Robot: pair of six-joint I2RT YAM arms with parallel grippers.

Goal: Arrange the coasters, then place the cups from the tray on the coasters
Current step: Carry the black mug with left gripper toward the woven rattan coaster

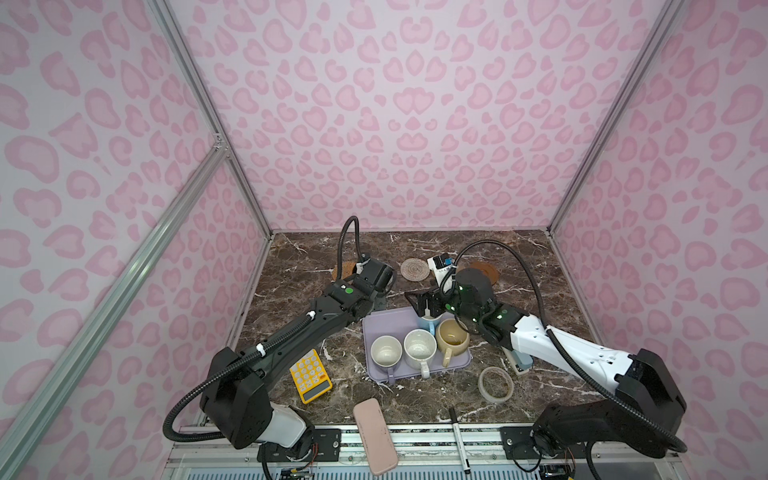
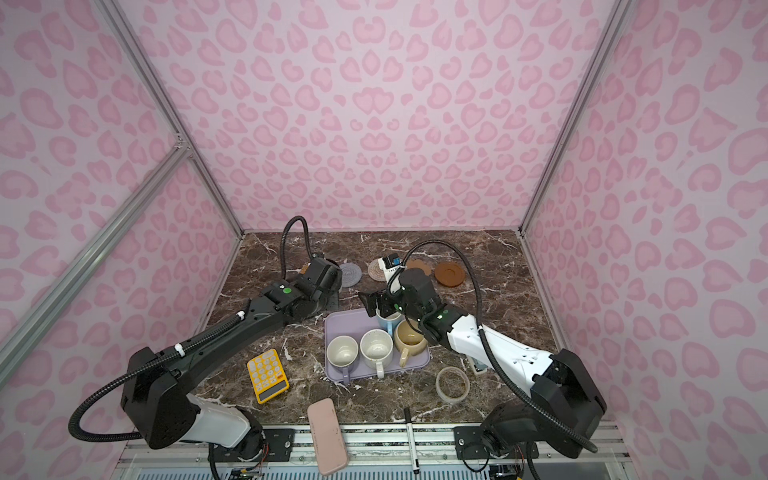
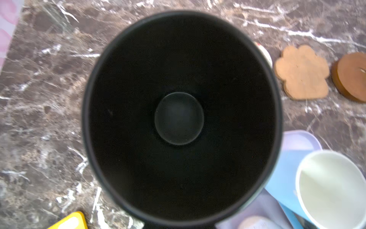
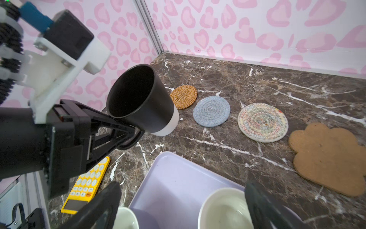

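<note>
1. Five coasters are lying in a far row, left to right: orange-tan round (image 4: 183,97), grey-blue round (image 4: 211,111), cream round (image 4: 262,122), tan paw (image 4: 328,156), brown disc (image 2: 450,273).
2. The black mug (image 4: 138,99) is hanging tilted above the table, left of the tray.
3. The lavender tray (image 2: 345,322) is carrying four upright mugs: lavender mug (image 2: 342,351), speckled mug (image 2: 376,348) and beige mug (image 2: 409,337) nearer, light blue mug (image 2: 385,326) behind.
</note>
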